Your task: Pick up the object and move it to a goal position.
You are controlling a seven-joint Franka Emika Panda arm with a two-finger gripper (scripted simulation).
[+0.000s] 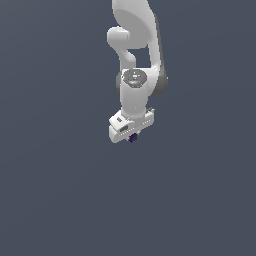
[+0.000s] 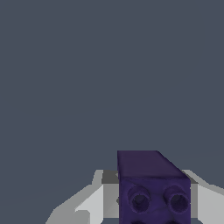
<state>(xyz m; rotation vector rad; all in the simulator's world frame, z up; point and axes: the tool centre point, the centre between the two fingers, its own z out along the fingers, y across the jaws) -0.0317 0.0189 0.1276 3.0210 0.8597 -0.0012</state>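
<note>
The object is a tiny dark purple-blue cube (image 1: 132,138) held at the tip of my white gripper (image 1: 132,137), below the arm's wrist in the exterior view. In the wrist view the cube (image 2: 148,183) fills the space between the grey-white fingers (image 2: 94,201), showing round hollow studs on its near face. The gripper is shut on the cube. It appears lifted off the flat grey surface. No goal marker shows in either view.
A plain flat dark grey surface (image 1: 60,190) surrounds the arm on all sides. No other objects, containers or edges show.
</note>
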